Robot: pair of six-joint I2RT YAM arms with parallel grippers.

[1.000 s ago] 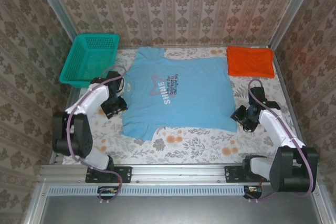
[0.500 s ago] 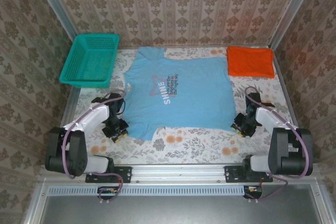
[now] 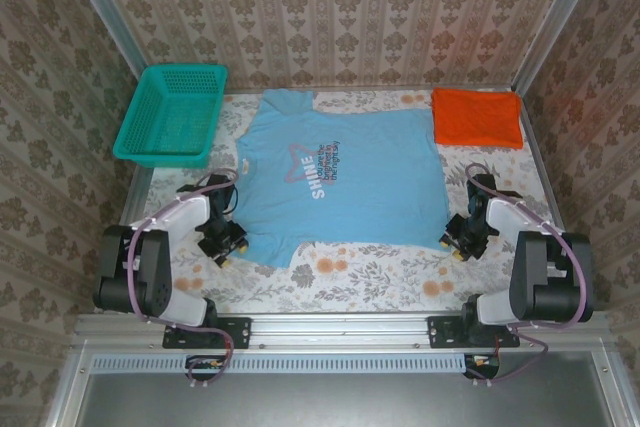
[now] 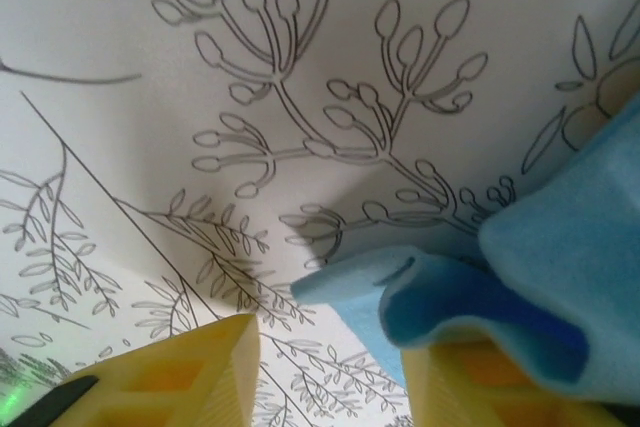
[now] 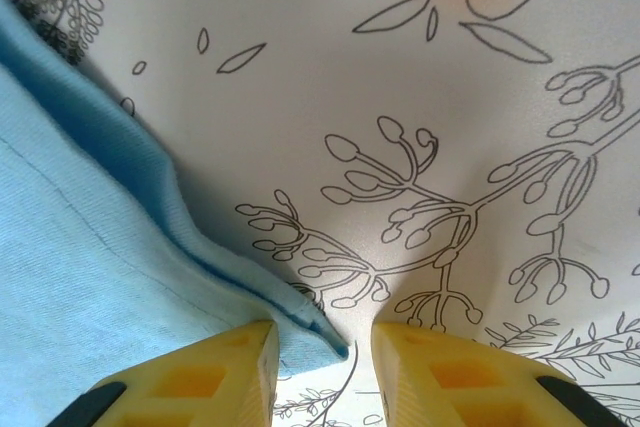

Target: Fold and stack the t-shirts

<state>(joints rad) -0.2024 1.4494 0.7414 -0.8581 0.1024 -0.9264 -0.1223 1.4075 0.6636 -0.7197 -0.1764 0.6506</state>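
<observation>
A: Count of t-shirts?
B: Two. First, a light blue t-shirt (image 3: 340, 182), spread flat mid-table, print up. Second, an orange t-shirt (image 3: 478, 117), folded into a rectangle at the far right corner, near the blue shirt's bottom hem, not stacked on it.
A: Baskets?
B: One teal basket (image 3: 172, 112), far left corner, apart from both shirts.
A: Grippers?
B: Two, both low over the flowered tablecloth (image 3: 380, 272), one at each near corner of the blue shirt.
A: State of each?
B: For the left gripper (image 3: 222, 240), jaws apart, nothing clamped. From its wrist camera, blue hem curled up over one yellow finger (image 4: 470, 372), bare tablecloth beyond the other finger (image 4: 190, 377). For the right gripper (image 3: 462, 240), jaws apart too, hem corner poking into the gap beside the left-hand finger (image 5: 200, 377), not pinched.
A: Fingers seen?
B: Four, two per wrist camera, all yellow.
</observation>
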